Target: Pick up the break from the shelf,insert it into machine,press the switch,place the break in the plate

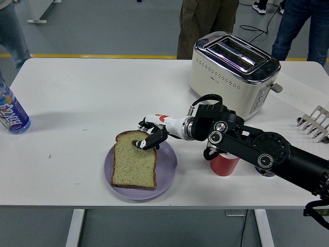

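Bread slice [134, 164] flat on purple plate [166, 170]; our right hand [149, 136] pinching far right corner. We'd open fingers, lift straight up, avoid dragging slice.

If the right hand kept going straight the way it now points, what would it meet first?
The right hand points left, already on the bread slice on the purple plate. Beyond that, bare white table probably; the bottle lies farther left.

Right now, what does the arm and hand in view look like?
Only the right arm shows: glossy black, bulky links with round silver joint caps and a looped black cable at the wrist. A white forearm section with a red marking leads to the right hand, whose fingers are black with white segments.
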Tool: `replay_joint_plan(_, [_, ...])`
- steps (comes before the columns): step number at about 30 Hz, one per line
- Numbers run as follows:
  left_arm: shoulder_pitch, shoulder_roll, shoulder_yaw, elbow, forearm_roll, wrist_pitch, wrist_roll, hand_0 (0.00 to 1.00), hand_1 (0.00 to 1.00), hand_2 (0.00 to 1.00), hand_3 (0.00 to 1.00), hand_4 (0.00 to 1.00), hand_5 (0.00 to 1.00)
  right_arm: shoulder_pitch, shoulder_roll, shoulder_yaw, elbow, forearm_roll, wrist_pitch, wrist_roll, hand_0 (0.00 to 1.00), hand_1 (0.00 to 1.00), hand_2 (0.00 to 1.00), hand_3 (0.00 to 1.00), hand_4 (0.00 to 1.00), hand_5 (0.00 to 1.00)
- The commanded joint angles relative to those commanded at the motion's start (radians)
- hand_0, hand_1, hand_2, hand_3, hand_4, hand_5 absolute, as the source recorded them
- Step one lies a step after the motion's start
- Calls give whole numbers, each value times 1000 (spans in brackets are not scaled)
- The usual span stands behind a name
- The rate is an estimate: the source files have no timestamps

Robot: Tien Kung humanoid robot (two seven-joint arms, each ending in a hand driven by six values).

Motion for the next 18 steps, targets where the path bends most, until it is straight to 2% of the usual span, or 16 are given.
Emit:
replay_joint_plan(1, [0,0,0,0,0,0,0,638,487,455,552,345,826,0,0,0,0,-1,1,1,510,517,598,575,604,185])
replay_joint_plan(6, [0,0,-1,0,1,0,0,638,487,455,552,345,826,-1,-2,1,0,-5,8,6,510,517,598,575,604,185])
replay_joint_plan(7, [0,0,-1,0,1,0,0,638,487,455,552,344,825,-1,-2,1,0,-5,9,7,609,605,638,618,620,203])
replay_joint_plan(18, [0,0,-1,0,0,0,0,638,486,455,551,346,826,-1,-8,6,6,-25,18,25,648,641,659,654,628,207])
